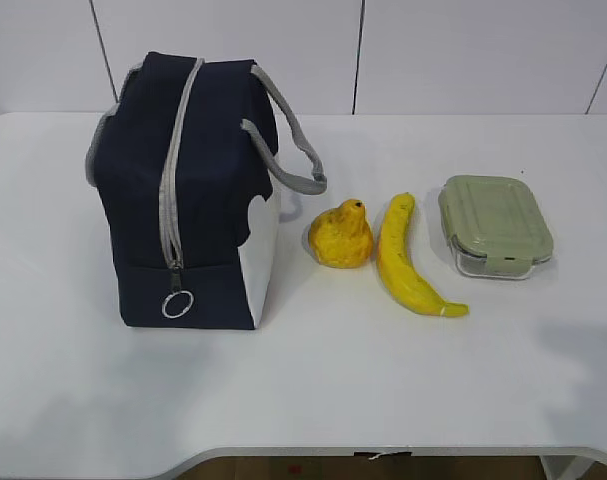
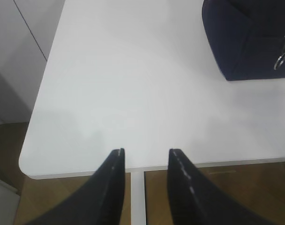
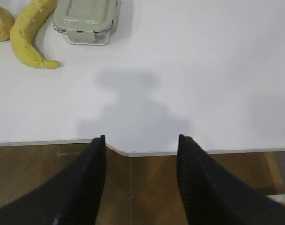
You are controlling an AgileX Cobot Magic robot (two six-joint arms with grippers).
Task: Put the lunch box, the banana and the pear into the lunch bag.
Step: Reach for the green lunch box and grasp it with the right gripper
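I see both tools, left tool and right tool, spread and empty; lunch bag zipped; pear, banana, lunch box alongside on the surface

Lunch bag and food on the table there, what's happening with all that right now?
Nothing is being handled yet. The lunch bag stands zipped shut on the left of the white table, with the pear, the banana and the lunch box lined up to its right, none of them packed. The left gripper and the right gripper are both open and empty, hanging at the near edge of the table, away from everything.
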